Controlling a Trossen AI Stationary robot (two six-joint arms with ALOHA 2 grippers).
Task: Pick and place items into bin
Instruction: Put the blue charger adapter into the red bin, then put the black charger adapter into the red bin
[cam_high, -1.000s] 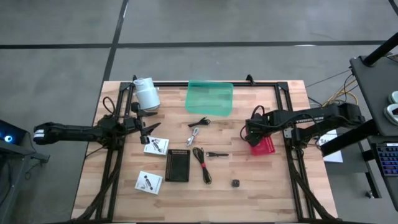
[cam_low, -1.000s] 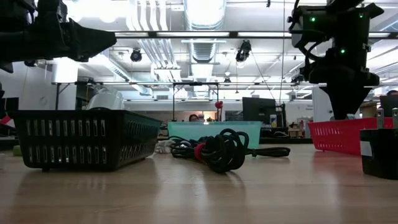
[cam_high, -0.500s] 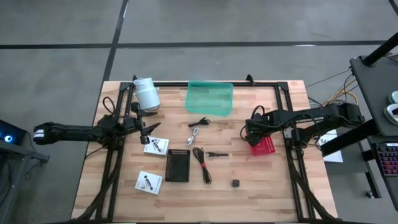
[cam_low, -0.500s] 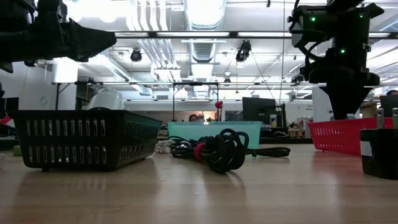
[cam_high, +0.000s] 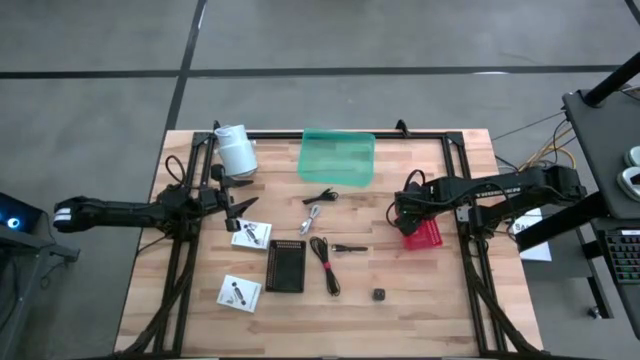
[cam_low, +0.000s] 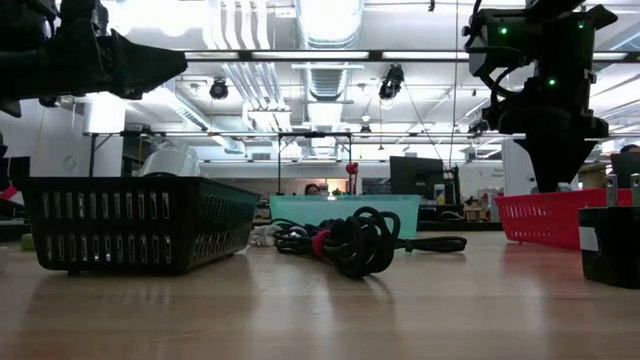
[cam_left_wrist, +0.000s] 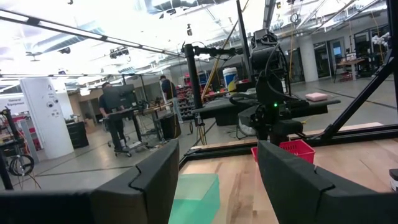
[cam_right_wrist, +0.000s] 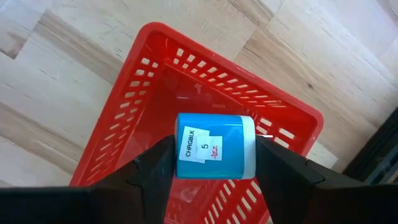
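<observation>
My right gripper (cam_right_wrist: 214, 163) points down over a red basket (cam_high: 424, 235) near the table's right side and is shut on a small blue piece (cam_right_wrist: 214, 146) with a white label. My left gripper (cam_high: 247, 208) hovers open and level near the left side, above a white card (cam_high: 250, 234); nothing is between its fingers (cam_left_wrist: 155, 180). On the table lie a second card (cam_high: 238, 292), a red-black cable (cam_high: 326, 262), a short white cable (cam_high: 313, 215), a thin black cable (cam_high: 320, 196) and a black cube (cam_high: 380, 294). My right gripper pinches the blue piece between its two fingers (cam_right_wrist: 155, 171), one on each of its opposite sides (cam_right_wrist: 181, 158). It comes from above, pointing down. The piece lies level across the gap, labelled face up toward the camera, over the red basket's inside (cam_right_wrist: 186, 93).
A green bin (cam_high: 337, 157) sits at the far middle, a white roll (cam_high: 236, 150) at the far left, a black basket (cam_high: 286, 265) near the middle. Dark frame rails (cam_high: 470, 270) run along both sides. A small black piece (cam_high: 350, 247) lies beside the red-black cable.
</observation>
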